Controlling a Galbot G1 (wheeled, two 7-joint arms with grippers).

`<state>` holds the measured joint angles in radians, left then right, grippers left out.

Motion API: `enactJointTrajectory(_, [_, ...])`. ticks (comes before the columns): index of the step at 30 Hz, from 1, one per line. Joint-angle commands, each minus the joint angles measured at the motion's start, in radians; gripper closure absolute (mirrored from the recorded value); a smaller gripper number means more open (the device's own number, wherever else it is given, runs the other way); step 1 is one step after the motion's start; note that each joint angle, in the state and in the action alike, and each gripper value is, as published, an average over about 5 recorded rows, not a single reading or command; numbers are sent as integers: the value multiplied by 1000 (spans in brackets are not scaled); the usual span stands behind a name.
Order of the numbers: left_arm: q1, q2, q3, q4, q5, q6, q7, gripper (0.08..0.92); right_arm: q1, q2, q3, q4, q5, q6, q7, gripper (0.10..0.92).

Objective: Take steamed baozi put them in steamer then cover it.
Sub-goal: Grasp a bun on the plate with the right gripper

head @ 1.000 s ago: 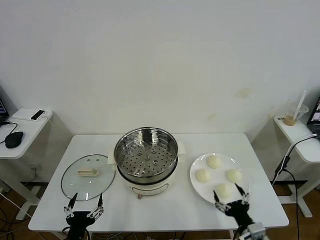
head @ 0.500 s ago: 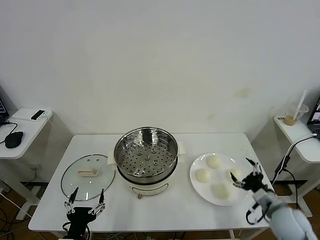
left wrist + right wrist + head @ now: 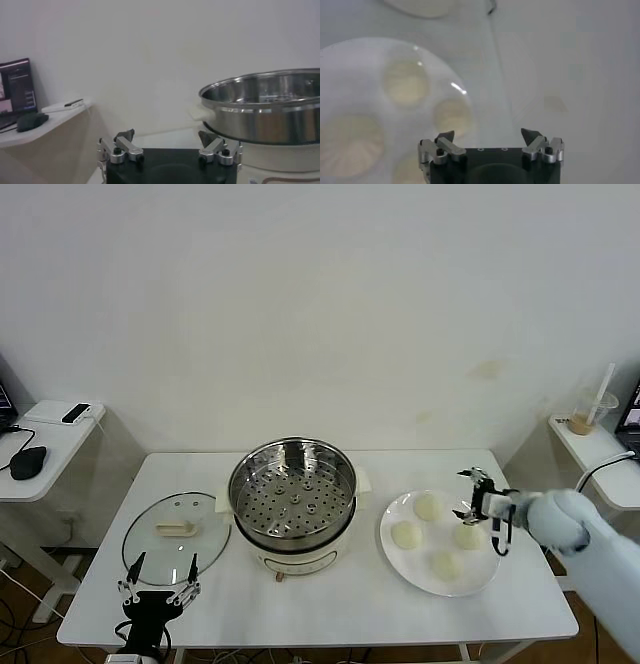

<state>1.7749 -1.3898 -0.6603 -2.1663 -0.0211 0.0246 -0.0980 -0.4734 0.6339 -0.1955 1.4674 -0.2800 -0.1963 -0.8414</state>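
Note:
Four cream-white baozi lie on a white plate (image 3: 402,568) at the table's right: one far (image 3: 428,507), one left (image 3: 405,534), one right (image 3: 468,535), one near (image 3: 445,564). The steel steamer (image 3: 291,494) with its perforated tray stands at the centre, uncovered. The glass cover (image 3: 176,536) with its cream handle lies flat to its left. My right gripper (image 3: 464,495) is open and empty, above the plate's far right part, between the far and right baozi. In the right wrist view the gripper (image 3: 489,134) hovers open over the plate (image 3: 360,65) beside a baozi (image 3: 452,115). My left gripper (image 3: 158,589) is open near the front edge, below the cover.
In the left wrist view the open gripper (image 3: 167,136) faces the wall, with the steamer to its right. A side table with a mouse (image 3: 28,462) stands to the left. Another side table with a cup (image 3: 590,414) stands to the right. A cable (image 3: 575,494) hangs by the table's right edge.
My right arm has swung from the front edge, out to the right, then in over the plate's far right. My left gripper has risen slightly.

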Motion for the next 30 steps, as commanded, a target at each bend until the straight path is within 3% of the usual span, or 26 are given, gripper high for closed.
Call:
enactJointTrajectory(1, [-10,5,-14,9,-17,1,-2,177,393,41,-454,-254,61,21,-239,203])
enactJointTrajectory(16, [-25,14,-54,18,-30,1,1,177,418,303,-473,-509,0,6,-195,203])
enactJointTrajectory(30, [-33,18,-55,19,-24,0,1,177,416,355,-469,-558,-14,-11,-154,203])
